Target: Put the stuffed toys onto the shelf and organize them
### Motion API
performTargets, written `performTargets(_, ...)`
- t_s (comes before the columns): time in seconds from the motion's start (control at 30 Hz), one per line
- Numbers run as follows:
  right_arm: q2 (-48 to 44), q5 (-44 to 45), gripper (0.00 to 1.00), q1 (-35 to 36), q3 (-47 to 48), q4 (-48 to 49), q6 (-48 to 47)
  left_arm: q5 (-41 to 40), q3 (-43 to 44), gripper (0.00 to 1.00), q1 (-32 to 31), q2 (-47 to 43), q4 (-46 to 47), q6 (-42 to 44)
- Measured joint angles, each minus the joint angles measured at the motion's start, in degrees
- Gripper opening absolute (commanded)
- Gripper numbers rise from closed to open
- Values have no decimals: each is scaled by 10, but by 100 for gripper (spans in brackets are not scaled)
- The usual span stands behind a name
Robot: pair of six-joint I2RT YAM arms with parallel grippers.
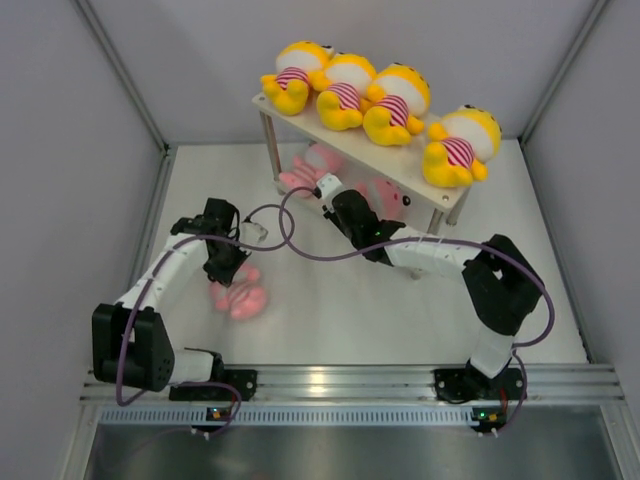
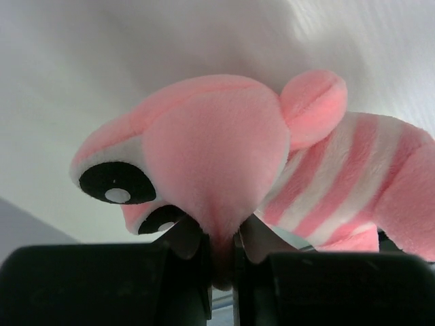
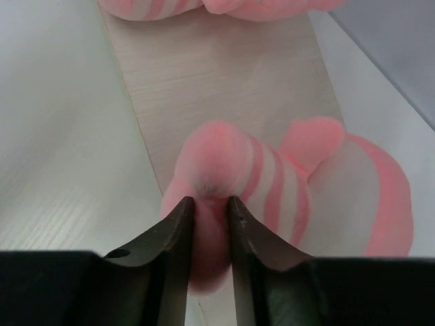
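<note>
Several yellow stuffed toys (image 1: 345,92) lie in a row on the top board of the white shelf (image 1: 300,122). A pink toy (image 1: 310,168) lies on the lower board, also at the top of the right wrist view (image 3: 204,7). My right gripper (image 3: 211,207) is closing on a limb of a second pink toy (image 3: 272,183) at the lower board's edge (image 1: 385,195). My left gripper (image 2: 221,244) is shut on a fold of a third pink toy (image 2: 224,149), which is near the table (image 1: 240,298) at the front left.
Grey walls enclose the white table (image 1: 330,310) on the left, the back and the right. A purple cable (image 1: 290,240) loops between the arms. The shelf's thin metal legs (image 1: 272,150) stand at the back.
</note>
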Motion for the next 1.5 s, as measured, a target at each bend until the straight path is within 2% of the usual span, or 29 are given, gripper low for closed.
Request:
performTargets(0.17, 0, -68, 15, -13, 0, -4, -54, -38, 28, 0, 3, -16, 14, -8)
performTargets(0.33, 2, -168, 15, -35, 23, -38, -129, -52, 31, 0, 5, -17, 17, -19)
performTargets(0.47, 13, -212, 18, -51, 59, -58, -148, -53, 36, 0, 5, -17, 17, -23)
performTargets(0.5, 13, -222, 19, -54, 60, -61, -154, -53, 38, 0, 5, -17, 17, -23)
performTargets(0.6, 14, -244, 32, -59, 60, -69, -171, -48, 45, 0, 5, -20, 17, -23)
performTargets(0.63, 13, -248, 39, -59, 60, -71, -176, -46, 47, 0, 5, -21, 17, -23)
performTargets(0.67, 13, -251, 50, -58, 60, -72, -181, -43, 50, 0, 5, -23, 17, -23)
performTargets(0.73, 13, -254, 66, -58, 60, -77, -190, -33, 55, 0, 5, -23, 17, -23)
performTargets(0.77, 13, -253, 68, -58, 60, -79, -192, -27, 58, 0, 5, -23, 17, -23)
performTargets(0.93, -11, -243, 73, -57, 59, -102, -196, 14, 76, 0, 5, -23, 12, -22)
performTargets(1.1, -92, -248, 74, -32, 59, -134, -199, 73, 106, 0, 5, -23, -2, -20)
performTargets(1.3, -222, -415, 75, 28, 60, -150, -212, 169, 144, 0, 5, -23, -35, -16)
performTargets(1.5, -197, -542, 76, 96, 90, -199, -212, 241, 173, 0, 5, -25, -64, -11)
